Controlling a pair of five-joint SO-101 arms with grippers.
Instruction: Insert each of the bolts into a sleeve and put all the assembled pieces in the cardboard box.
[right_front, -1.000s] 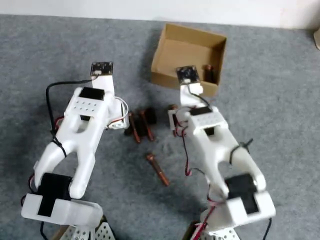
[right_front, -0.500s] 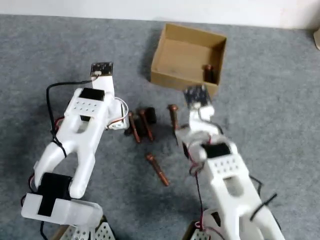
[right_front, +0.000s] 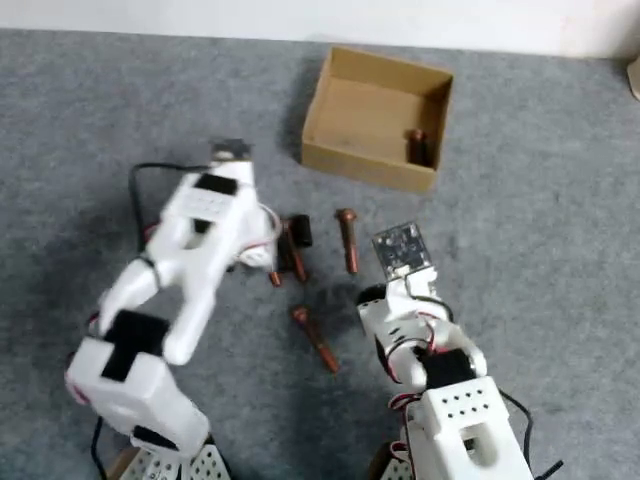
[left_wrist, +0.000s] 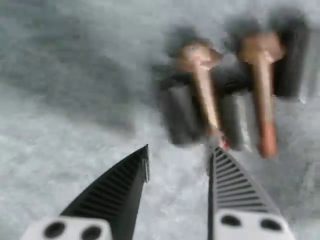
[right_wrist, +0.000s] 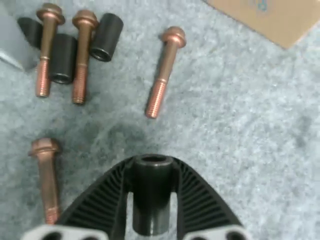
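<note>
Black sleeve (right_wrist: 151, 200) pinched between the fingers of the right tool (right_wrist: 151, 165), open end showing. One single bolt (right_wrist: 164, 72) on the grey carpet (right_front: 550, 250) just beyond that tool. A second bolt (right_wrist: 45, 177) lies off to its side. Farther on, two paired bolts (right_wrist: 82, 55) and loose sleeves (right_wrist: 106, 36) lie bunched together. Left tool (left_wrist: 178, 155) over that bunch, jaws apart, nothing held. Cardboard box (right_front: 365, 165) beyond, an assembled piece (right_front: 418, 147) in one corner.

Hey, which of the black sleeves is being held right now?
The sleeve clamped in the right end effector; the other sleeves lie loose on the carpet among the bolts.
</note>
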